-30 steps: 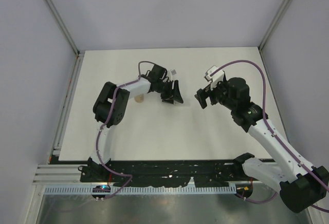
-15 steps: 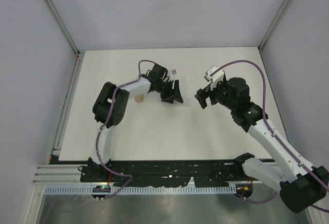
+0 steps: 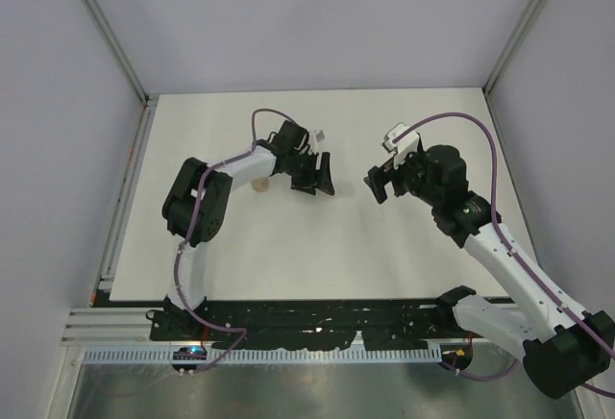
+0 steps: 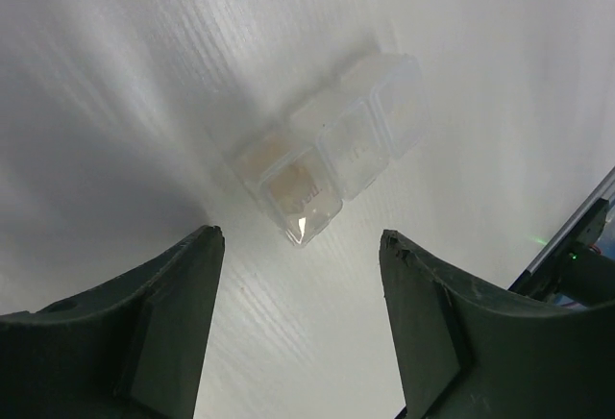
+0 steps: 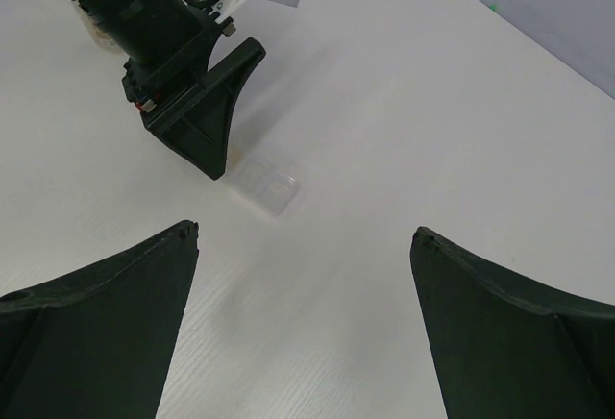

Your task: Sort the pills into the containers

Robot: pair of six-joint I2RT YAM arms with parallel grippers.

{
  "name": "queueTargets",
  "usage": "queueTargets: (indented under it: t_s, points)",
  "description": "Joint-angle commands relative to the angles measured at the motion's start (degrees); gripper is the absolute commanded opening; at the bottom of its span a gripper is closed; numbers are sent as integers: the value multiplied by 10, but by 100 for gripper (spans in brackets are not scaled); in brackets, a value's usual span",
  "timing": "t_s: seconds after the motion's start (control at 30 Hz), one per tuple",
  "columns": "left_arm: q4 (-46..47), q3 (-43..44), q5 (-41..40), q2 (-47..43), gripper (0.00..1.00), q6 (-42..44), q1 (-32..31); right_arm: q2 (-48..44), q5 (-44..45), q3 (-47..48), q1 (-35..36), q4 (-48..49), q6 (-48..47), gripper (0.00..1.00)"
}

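From the near edge of the tabletop (image 3: 288, 246), where both arms are bolted, the right gripper (image 5: 305, 234) reaches toward the middle with its fingers spread as wide as they go and nothing between them. Just beyond it and to the left, the left gripper (image 4: 300, 241) points down at the middle of the tabletop, its fingers moderately apart and empty.

The containers (image 4: 327, 160) lie on the surface right under that left gripper, touching one another. One is tinted tan (image 4: 288, 188) and the other two are nearly colourless (image 4: 360, 131). I cannot pick out single pills; the tan tint is all I can make of them. Further left, beside the left arm, sits a small tan thing (image 3: 258, 185) I cannot identify.

It looks to me like the left gripper is opening and backing away from the containers. To grip one well, I'd centre the fingers across the narrow side and lower until they straddle the plastic. Close gently, because such light, slick pieces would likely skid or tip. The right gripper should hold off until the grip is sure.
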Motion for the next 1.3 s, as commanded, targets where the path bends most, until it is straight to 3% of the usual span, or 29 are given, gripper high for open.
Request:
queueTargets:
  t_s: [0.0,0.43,0.67,1.07,1.27]
  points:
    - [-11,-19,-34,-69,70,45,0,-18,-1,1,-2,21,-7,95]
    - [-34,-35,-80,-219,74,163,1,-23,27,-2,-9,17,-8,95]
    - [-22,-86,-163,-357,76,240,1,-21,35,-7,-16,24,-15,95]
    - [-40,-124,-279,-561,98,289,9,-17,27,-9,-16,31,-13,95]
    - [-43,-177,-319,-649,100,300,23,-10,22,-2,-15,24,1,95]
